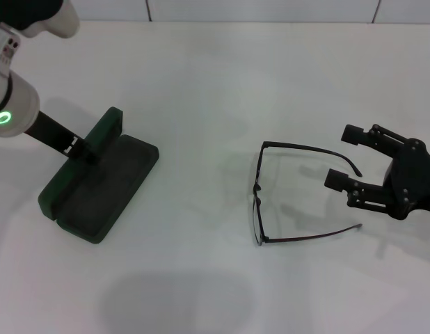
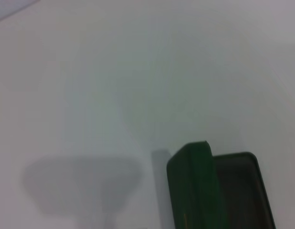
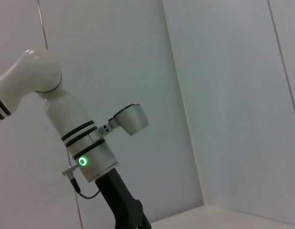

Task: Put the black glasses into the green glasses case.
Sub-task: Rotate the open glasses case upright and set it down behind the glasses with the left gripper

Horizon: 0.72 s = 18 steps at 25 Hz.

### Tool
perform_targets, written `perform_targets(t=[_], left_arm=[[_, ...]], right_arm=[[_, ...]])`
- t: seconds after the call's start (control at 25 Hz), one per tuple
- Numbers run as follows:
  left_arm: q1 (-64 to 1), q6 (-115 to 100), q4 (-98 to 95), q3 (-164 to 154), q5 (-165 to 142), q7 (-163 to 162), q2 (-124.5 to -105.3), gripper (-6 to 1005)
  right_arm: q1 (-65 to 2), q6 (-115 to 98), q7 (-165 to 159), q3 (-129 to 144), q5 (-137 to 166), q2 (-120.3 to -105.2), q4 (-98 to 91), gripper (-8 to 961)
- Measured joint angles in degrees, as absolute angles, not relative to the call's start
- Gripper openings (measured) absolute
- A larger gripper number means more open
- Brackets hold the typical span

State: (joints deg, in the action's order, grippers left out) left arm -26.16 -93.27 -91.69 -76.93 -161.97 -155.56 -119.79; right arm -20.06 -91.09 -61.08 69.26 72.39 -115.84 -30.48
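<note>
Desk (image 1: 201,83): white, plain, carrying the case and glasses; grey shadows are falling on it.
Room: pale panelled wall (image 3: 224,95) is rising behind the desk.
Case (image 1: 97,184): green, lying open on the left, lid upright.
Left gripper (image 1: 83,149): sitting at the case's lid; cannot tell its fingers.
Glasses (image 1: 295,195): black, lying unfolded right of centre, temples pointing right.
Right gripper (image 1: 346,157): hovering at the temple tips, its 2 fingers (image 1: 338,179) spreading wide, holding nothing.

Bare table (image 1: 201,104) lies between the green glasses case (image 1: 97,184) and the black glasses (image 1: 298,195) — only the left pincer (image 1: 86,149) crowds the case.
</note>
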Motion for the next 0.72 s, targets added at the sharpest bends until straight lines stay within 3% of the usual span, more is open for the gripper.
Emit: perform_targets(t=[0.28,0.48,0.6,0.72], left_arm=[[-26.48,-95.29,-91.35,-76.96,-161.86,-154.98,-119.76,545],[-26.34,-95.37,-94.19,-76.58,-160.59,-155.19,-119.81,362],[-25.95,-95.37,-98.42,-76.57,-159.66,-155.34,-119.82,203],[-25.78,-95.37,-103.12,-76.86,-158.98,-155.02,-119.82,199]], right_arm=[[-19.91,-91.13,-61.08,69.26,72.39,-115.84,-30.31,869],[-19.62,-91.18,-61.08,69.26,72.4,-115.84,-30.23,869],[-19.32,-91.46,-61.08,69.23,72.05,-115.77,-30.16,869],[-18.88,-92.43,-61.08,68.98,71.73,-115.67,-29.95,869]])
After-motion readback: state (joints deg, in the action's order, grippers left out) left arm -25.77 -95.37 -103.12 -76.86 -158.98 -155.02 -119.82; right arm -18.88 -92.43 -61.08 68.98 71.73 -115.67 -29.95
